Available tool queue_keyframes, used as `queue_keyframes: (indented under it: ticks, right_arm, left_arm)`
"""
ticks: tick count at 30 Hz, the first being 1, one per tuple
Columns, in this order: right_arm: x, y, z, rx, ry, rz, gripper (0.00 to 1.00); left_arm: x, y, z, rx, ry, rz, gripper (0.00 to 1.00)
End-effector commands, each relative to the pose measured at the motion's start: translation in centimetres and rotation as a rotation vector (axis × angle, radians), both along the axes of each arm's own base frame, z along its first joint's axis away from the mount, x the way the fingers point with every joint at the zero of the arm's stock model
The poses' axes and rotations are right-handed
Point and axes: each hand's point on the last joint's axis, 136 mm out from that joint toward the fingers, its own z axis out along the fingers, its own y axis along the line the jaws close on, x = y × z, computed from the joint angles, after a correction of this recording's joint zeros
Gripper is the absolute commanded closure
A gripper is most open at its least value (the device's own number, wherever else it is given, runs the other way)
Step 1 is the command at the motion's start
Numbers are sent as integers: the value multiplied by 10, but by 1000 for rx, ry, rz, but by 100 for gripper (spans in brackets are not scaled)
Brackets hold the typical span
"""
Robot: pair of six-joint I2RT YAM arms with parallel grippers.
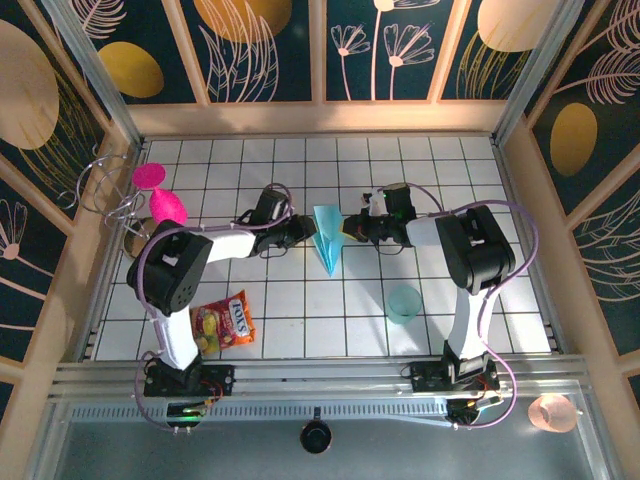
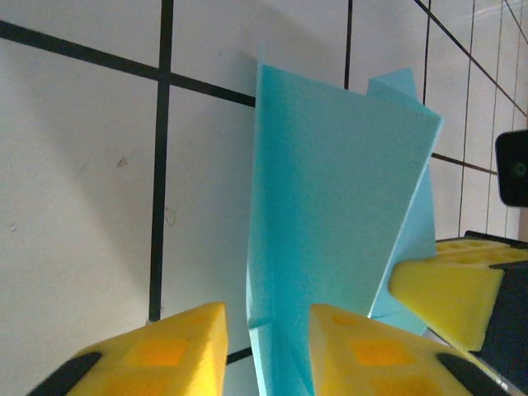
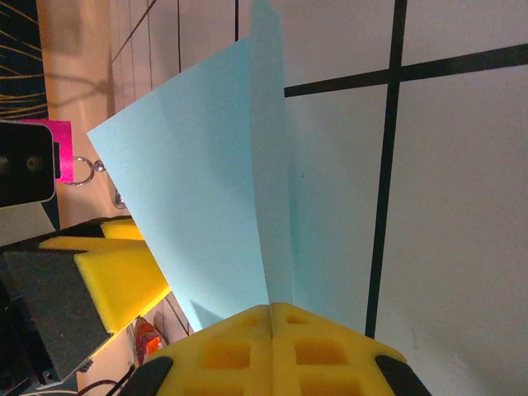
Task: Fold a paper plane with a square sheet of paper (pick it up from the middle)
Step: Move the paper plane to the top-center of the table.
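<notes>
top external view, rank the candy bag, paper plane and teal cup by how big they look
1. candy bag, clearly largest
2. paper plane, long but narrow
3. teal cup, shorter but rounder. It covers about as much area as the plane, so the order of these two is unsure.

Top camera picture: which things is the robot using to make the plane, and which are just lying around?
For the job:
paper plane
left gripper, open around the fold
right gripper, pinching the plane

Just lying about:
teal cup
sweets bag
pink pieces by the left wall
</notes>
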Motion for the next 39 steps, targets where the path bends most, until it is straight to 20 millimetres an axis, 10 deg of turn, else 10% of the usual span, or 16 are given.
queue_keyframes:
  ticks: [1, 13, 20, 34, 39]
  right_arm:
    - [-2, -2, -4, 13, 7, 3, 100]
    - [6, -8, 16, 33, -32, -24, 100]
    - [12, -19, 19, 13, -51, -66, 100]
    - [13, -29, -17, -95, 25, -118, 100]
    - [17, -29, 4, -138, -24, -116, 82]
  left_arm:
    - [2, -7, 0, -1, 4, -28, 73]
    - [10, -6, 6, 35, -15, -28, 99]
    - [10, 12, 28, 53, -76, 56, 100]
    - [-5, 23, -9, 55, 13, 117, 100]
    - [-4, 17, -3, 24, 3, 96, 100]
